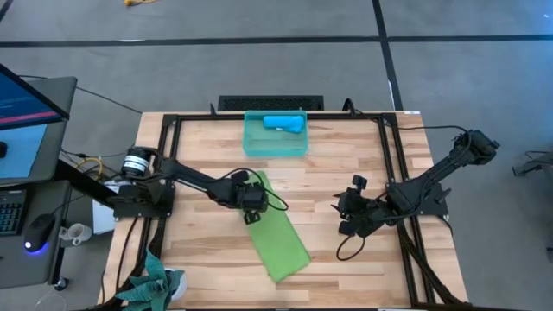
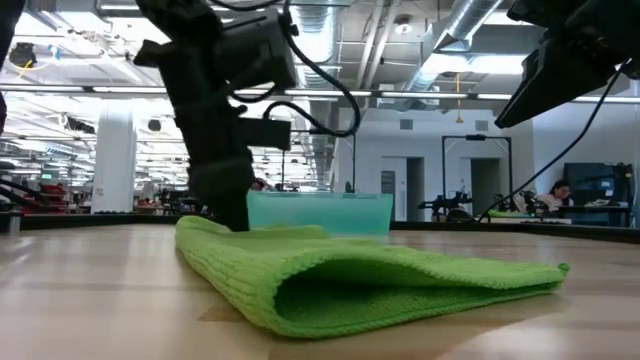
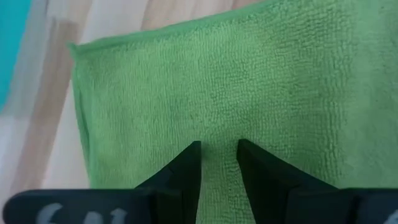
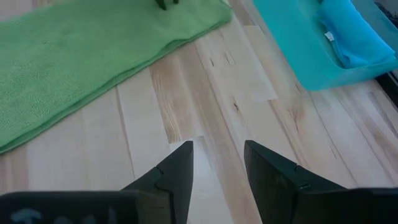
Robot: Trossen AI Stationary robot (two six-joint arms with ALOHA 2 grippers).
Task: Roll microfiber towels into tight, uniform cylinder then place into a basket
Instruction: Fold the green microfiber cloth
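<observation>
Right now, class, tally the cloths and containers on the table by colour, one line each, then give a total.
Lime green towel, folded flat on the table: 1
Sky-blue towel, rolled, in the basket: 1
Teal see-through basket: 1
Total: 3

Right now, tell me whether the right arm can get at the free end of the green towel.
Probably yes. The right gripper hangs open over bare wood, with nothing between it and the lime green towel. The left gripper sits at the towel's other end, by the basket, so the near end looks free.
</observation>
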